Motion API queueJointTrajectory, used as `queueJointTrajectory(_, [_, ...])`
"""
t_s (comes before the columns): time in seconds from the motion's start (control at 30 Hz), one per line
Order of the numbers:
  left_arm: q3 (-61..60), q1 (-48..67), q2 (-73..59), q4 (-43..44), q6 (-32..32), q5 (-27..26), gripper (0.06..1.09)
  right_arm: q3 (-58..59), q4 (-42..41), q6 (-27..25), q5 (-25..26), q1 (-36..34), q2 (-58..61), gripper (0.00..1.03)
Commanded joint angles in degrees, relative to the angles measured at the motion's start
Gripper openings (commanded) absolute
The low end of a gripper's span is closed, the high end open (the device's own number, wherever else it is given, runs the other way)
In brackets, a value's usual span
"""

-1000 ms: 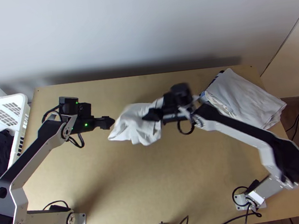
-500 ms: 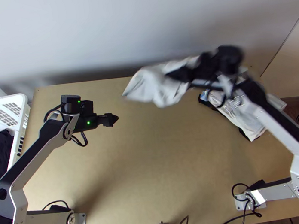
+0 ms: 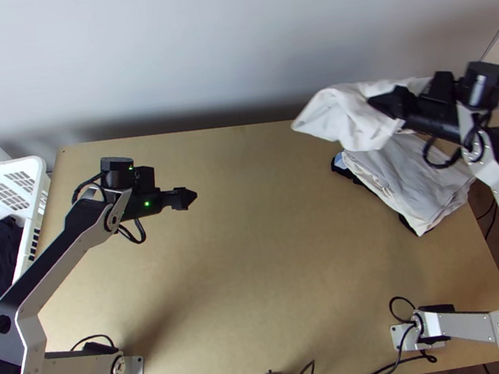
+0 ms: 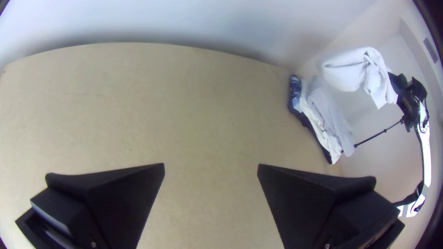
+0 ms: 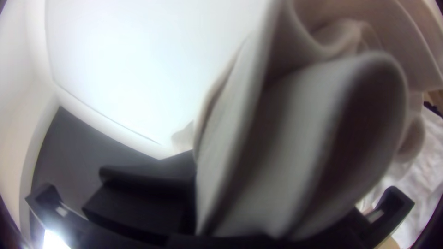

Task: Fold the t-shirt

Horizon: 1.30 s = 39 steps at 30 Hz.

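The white t-shirt [image 3: 348, 114] hangs folded and bunched above the table's back right, beside and partly over a pile of cloths. My right gripper [image 3: 387, 105] is shut on it; in the right wrist view its folds [image 5: 295, 147] rise from between the fingers of the gripper [image 5: 230, 230]. At the table's left side my left gripper [image 3: 191, 198] holds nothing. In the left wrist view the fingers of this gripper [image 4: 211, 170] stand wide apart over bare wood, with the raised t-shirt [image 4: 353, 71] far off.
A pile of flat white cloths [image 3: 421, 174] with dark cloth beneath lies at the table's right edge. A white basket [image 3: 31, 168] holding dark cloth [image 3: 3, 255] stands at the left. Bare wood [image 3: 272, 256] spans the table's middle.
My right gripper has carried the t-shirt from the table's middle, back and then right to beside the pile. The left gripper has barely moved.
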<state>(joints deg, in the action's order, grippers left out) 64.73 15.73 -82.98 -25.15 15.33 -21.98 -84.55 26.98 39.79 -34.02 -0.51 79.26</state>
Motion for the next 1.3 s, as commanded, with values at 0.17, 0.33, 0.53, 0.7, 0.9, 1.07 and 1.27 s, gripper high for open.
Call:
queueJointTrajectory(0.17, [0.1, -0.2, -0.9, 0.5, -0.4, -0.2, 1.04, 5.4, 1.9, -21.7, -7.9, -12.5, -1.1, 0.03])
queueJointTrajectory(0.33, [0.1, -0.8, -0.9, 0.5, -1.0, -0.2, 1.04, 3.5, 1.1, -26.9, -8.1, -13.0, 1.8, 0.03])
queueJointTrajectory(0.53, [0.1, -1.2, -1.0, 0.4, -1.0, -0.3, 1.04, 1.9, 1.1, -30.4, -8.2, -12.4, 4.6, 0.03])
queueJointTrajectory(0.7, [0.0, -1.8, -0.8, 0.4, -0.9, -0.3, 1.04, 4.7, 0.8, -32.5, -8.2, -15.7, 7.8, 0.03])
queueJointTrajectory(0.9, [-0.2, -3.1, -0.3, 0.1, -1.3, -0.3, 1.04, 8.4, 0.8, -33.7, -8.3, -21.9, 9.9, 0.03])
queueJointTrajectory(1.07, [0.0, -3.2, -0.5, 0.1, -1.3, -0.4, 1.04, 12.0, 1.0, -34.6, -8.3, -26.5, 10.1, 0.03])
queueJointTrajectory(1.27, [0.2, -3.2, -0.5, 0.3, -1.2, -1.0, 1.04, 16.4, 3.3, -35.3, -8.4, -30.0, 9.1, 0.03])
